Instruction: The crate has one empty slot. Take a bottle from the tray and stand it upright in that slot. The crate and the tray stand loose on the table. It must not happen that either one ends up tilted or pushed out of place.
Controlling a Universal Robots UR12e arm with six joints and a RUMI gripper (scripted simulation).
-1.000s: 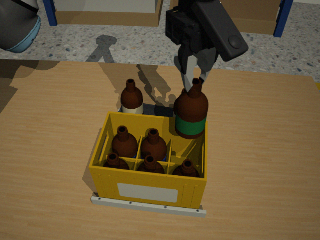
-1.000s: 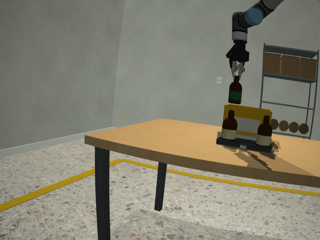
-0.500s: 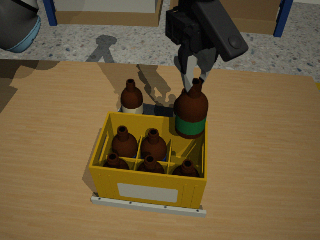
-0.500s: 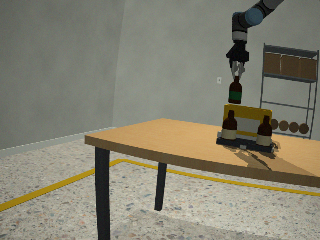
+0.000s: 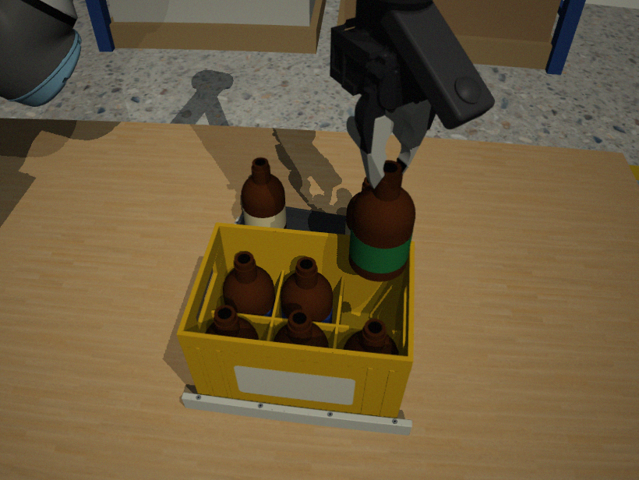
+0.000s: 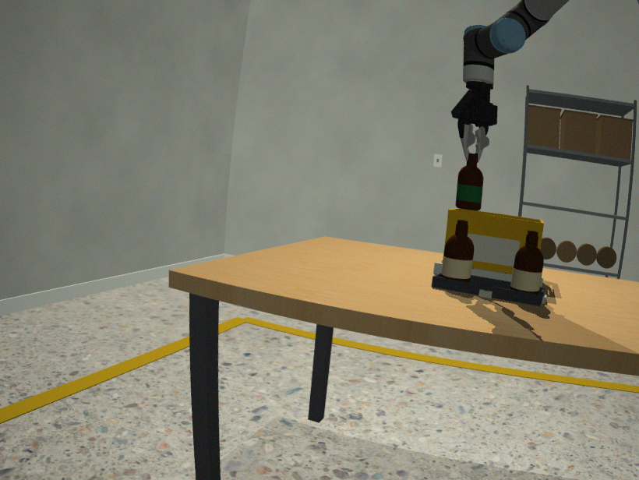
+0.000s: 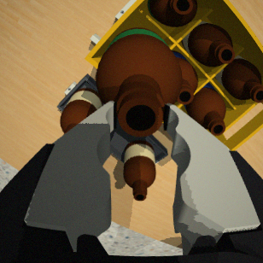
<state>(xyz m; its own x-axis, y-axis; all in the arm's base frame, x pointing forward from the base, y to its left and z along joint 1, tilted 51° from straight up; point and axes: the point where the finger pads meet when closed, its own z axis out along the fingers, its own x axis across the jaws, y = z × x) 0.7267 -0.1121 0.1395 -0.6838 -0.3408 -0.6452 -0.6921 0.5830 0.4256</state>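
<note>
Going left to right as the top view has it. Far left on the dark tray [image 5: 315,220] [image 6: 488,287] [image 7: 121,143] there's a cream-label bottle [image 5: 263,195] [image 6: 527,263] [image 7: 140,171], upright. Leave that one alone, one bottle is all you need, and keep the wrist well away from its neck.

Next, the yellow crate [image 5: 305,356] [image 6: 496,222] [image 7: 245,26]: it looks level, five bottles in it, far row filled at left and middle, near row full. A pale strip [image 5: 294,411] runs along its near side, but I wouldn't trust that to save you from a sideways shove.

The open slot [image 5: 358,305] is the far right one, and the green-label bottle [image 5: 380,258] [image 6: 469,193] [image 7: 137,64] hangs pretty much upright over that corner. The gripper [image 5: 388,175] [image 6: 471,159] [image 7: 139,105] has its jaws closed down to a narrow gap with the neck pinched between them, near the tips.

So imo the step in hand is lining up and lowering. Centre the base between the right wall and the divider first, plus the far wall and the cross divider, then go straight down, slowly. A neck grip probably lets the bottle swing if the base snags, so if it catches, lift and re-centre, don't push through. Only let go once it's properly seated, then back straight up.

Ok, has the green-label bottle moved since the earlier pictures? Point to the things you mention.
Yes, slightly down: in the exterior view, the green-label bottle [image 5: 381,227] [image 6: 469,192] [image 7: 138,64] has sunk against the crate's rim [image 5: 309,231] [image 6: 503,216] [image 7: 112,35].
</note>
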